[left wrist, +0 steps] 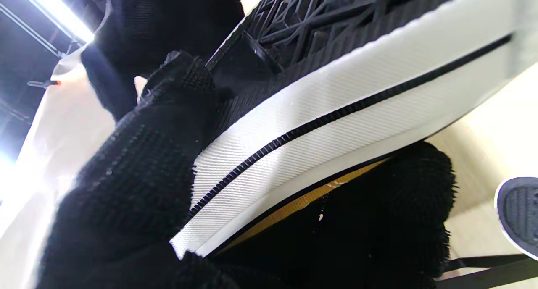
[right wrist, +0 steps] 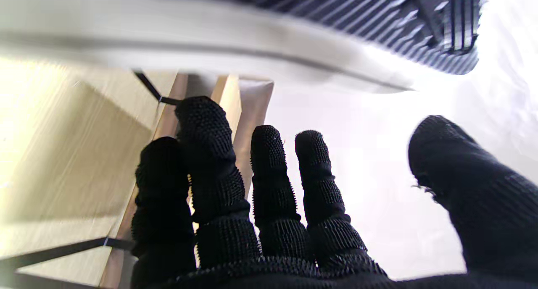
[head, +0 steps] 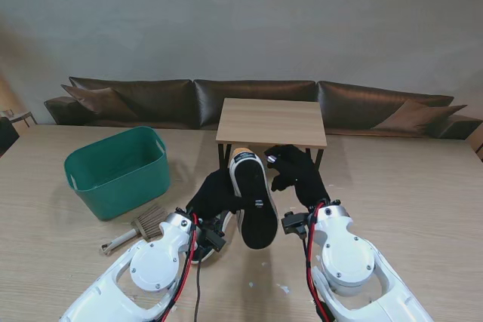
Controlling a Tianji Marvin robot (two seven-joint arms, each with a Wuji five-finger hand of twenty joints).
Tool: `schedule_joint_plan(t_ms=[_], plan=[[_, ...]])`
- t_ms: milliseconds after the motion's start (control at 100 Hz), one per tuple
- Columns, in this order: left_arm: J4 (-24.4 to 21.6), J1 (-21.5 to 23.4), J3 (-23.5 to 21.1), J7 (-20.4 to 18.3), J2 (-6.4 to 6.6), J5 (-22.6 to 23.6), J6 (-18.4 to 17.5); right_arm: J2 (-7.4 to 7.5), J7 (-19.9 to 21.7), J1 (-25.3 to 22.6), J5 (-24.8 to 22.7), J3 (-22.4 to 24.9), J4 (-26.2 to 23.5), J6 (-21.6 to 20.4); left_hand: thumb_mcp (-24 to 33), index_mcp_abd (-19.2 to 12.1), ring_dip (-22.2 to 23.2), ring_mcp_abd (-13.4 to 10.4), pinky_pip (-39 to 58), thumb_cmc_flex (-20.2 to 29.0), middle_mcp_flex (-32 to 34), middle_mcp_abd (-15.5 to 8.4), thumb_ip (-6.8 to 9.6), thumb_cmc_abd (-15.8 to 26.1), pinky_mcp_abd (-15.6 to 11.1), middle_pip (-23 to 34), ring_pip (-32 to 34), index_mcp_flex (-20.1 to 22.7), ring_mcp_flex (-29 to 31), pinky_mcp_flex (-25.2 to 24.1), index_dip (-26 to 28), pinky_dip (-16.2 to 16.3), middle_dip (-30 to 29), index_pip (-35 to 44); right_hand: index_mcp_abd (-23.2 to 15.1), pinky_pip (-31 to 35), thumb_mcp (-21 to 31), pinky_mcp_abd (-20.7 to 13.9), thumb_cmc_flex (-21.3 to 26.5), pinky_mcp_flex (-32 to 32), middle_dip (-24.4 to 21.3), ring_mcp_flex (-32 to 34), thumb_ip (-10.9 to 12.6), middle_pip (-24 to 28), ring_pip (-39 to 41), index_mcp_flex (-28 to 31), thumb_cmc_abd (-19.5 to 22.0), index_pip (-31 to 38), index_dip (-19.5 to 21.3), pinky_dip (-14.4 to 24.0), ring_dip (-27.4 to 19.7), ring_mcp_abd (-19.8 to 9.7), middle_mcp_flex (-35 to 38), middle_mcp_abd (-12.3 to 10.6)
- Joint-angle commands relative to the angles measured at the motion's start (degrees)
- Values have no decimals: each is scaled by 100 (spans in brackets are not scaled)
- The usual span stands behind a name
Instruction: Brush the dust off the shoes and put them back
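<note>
A robot with two white arms and black-gloved hands works at a pale wooden table [head: 423, 186], seen from above its shoulders. The left hand [head: 215, 194] holds a shoe [head: 254, 201] lifted off the table near the middle of the view, its black patterned sole turned up toward the camera and a white rubber band with a thin black stripe running round the edge. From the left wrist camera, the shoe [left wrist: 344, 95] fills most of the picture, and the gloved fingers [left wrist: 138, 167] are clamped on the white sole edge from both sides, with a strip of tan upper showing beneath. The right hand [head: 299, 173] hovers just to the right of the shoe, holding nothing; in its wrist view the four fingers [right wrist: 273, 184] lie side by side, stretched out, with the thumb set well apart, and the shoe's sole [right wrist: 378, 24] passes blurred beyond them. Whether the right hand touches the shoe is hard to tell. On the table to the left lies a brush [head: 139, 229] with a whitish-grey handle, near a green plastic basket [head: 117, 171]. Partly hidden under the left wrist is what looks like a second shoe [head: 213, 240]. Beyond stands a small wooden side table [head: 273, 121] before a dark brown sofa [head: 249, 99].
</note>
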Motion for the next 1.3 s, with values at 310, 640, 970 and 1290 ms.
schedule_joint_plan(t_ms=[310,640,970,1290], plan=[[-252,-204,-396,-1026,174,-624,711,514,1752,-56,-554,472,343,-147,1004,-521,419,-580,264,943,169,-258,275,821,-80,337,788,123,508,144,275,13,277,802,-191,-1915,-1257,-454,426,-1611,-442,-1221,101,-470,-1564,-1275,-736,-661,-672,-674,-596,-536,-1514,-532],[-129,-574,-283,-1524,190,-1097,1233,668,2237,-31,-844,310,381,-312,951,-472,554,-635,440,969,146,-214,290,826,-70,353,1002,115,525,208,313,103,319,767,-27,-2207,483,-550,-195,-1645,-512,-1429,-286,-427,-1720,-1293,-2038,-629,-770,-570,-677,-589,-1887,-511],[46,-792,-9,-1814,236,-1051,1206,607,2025,91,-919,-148,442,-140,935,-485,550,-654,448,968,115,-215,295,851,-94,332,990,97,509,198,333,113,320,749,234,-1884,79,-444,-219,-1442,-437,-1106,-189,-241,-1410,-854,-1480,-343,-640,-429,-574,-463,-1440,-364],[227,-918,128,-1699,197,-916,1120,394,1261,111,-865,-476,582,-20,842,-385,876,-591,718,971,-202,-86,328,943,-237,388,1144,-27,332,-234,387,449,676,653,-519,322,1042,-85,1340,390,282,1718,-814,557,453,2216,-963,2603,-1254,-706,-185,-569,2247,-285]])
